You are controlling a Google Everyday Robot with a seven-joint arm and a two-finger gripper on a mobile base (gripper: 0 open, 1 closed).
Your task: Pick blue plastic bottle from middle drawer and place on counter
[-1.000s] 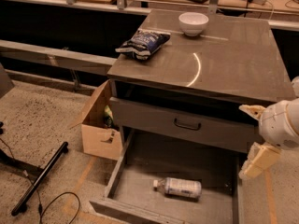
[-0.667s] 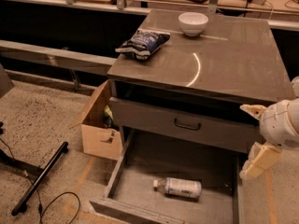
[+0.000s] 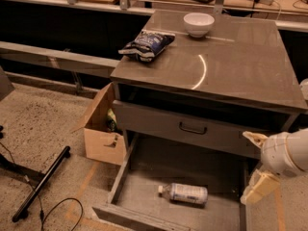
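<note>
I see my gripper (image 3: pixel 256 163) at the right, just beside the pulled-out drawer (image 3: pixel 154 170), spread wide and holding nothing. The bottle (image 3: pixel 185 194) lies on its side on the drawer floor, apart from the gripper.

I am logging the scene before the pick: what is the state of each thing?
blue plastic bottle: lying on its side in the middle drawer
middle drawer: pulled open
upper drawer: shut
white bowl: upright on the counter
gripper: open, empty, right of the drawer
</note>
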